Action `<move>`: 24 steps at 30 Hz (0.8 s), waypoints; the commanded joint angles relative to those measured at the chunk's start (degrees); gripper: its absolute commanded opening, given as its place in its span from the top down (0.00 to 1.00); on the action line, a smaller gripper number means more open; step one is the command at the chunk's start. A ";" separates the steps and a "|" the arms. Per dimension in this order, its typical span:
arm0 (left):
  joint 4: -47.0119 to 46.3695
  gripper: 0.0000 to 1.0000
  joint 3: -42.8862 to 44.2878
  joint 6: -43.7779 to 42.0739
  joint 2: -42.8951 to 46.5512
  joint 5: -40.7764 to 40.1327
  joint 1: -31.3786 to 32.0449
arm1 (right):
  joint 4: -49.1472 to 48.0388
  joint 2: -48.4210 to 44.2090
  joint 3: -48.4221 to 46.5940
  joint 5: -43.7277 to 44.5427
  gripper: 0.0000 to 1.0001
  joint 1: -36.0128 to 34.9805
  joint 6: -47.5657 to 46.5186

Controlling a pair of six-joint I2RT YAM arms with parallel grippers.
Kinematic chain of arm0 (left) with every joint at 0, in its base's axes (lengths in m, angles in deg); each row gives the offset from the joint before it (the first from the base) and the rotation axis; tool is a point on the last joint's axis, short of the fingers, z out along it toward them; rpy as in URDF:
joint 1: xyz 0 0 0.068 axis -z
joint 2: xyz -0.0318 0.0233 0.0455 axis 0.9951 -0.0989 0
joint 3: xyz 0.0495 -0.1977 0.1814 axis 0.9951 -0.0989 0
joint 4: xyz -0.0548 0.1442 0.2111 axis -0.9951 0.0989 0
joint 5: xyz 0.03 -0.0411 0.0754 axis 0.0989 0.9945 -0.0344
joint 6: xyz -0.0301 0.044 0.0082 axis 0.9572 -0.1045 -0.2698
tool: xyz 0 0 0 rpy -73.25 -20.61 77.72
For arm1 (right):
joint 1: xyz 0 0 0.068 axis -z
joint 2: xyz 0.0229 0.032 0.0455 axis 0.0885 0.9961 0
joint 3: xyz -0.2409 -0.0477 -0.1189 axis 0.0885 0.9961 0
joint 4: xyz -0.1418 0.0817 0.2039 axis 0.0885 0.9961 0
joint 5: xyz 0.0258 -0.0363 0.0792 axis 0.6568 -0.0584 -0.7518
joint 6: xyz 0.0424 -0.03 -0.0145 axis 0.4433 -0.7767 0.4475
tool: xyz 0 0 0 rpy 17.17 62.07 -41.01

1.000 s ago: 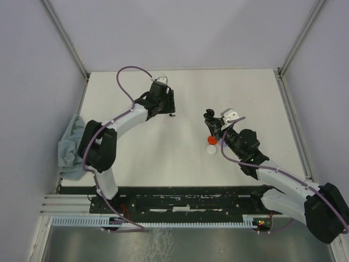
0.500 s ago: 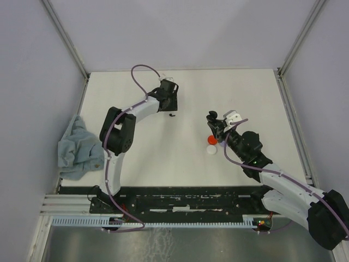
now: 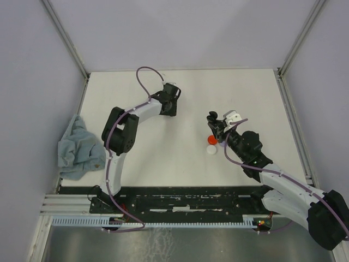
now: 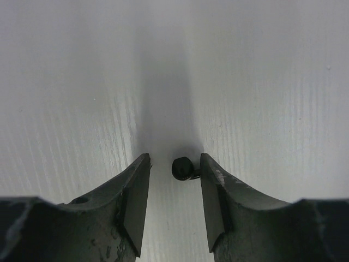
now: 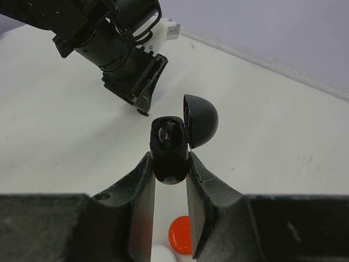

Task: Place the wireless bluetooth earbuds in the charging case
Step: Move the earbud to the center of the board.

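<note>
In the left wrist view a tiny black earbud (image 4: 182, 168) lies on the white table between the tips of my left gripper (image 4: 174, 159). The jaws are open; the earbud sits close against the right finger (image 4: 215, 185) and clear of the left one. From above, my left gripper (image 3: 170, 109) points down at the table's far middle and hides the earbud. My right gripper (image 5: 170, 158) is shut on the black charging case (image 5: 170, 143), held up with its lid (image 5: 200, 121) hinged open. The same case (image 3: 212, 117) shows in the top view.
A red round case (image 3: 211, 140) and a white one (image 3: 211, 151) lie on the table under my right gripper (image 3: 217, 129). A crumpled grey-blue cloth (image 3: 79, 147) lies at the left edge. Walls close the table at the back and sides.
My left gripper has come down onto the black earbud, which now sits between its fingers, and its jaws have narrowed. The right arm has shifted slightly with the case.
</note>
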 commanded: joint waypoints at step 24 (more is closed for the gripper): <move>8.75 0.75 -17.82 -18.48 13.91 12.26 1.90 | -1.45 1.35 -2.97 -3.29 0.97 0.32 0.14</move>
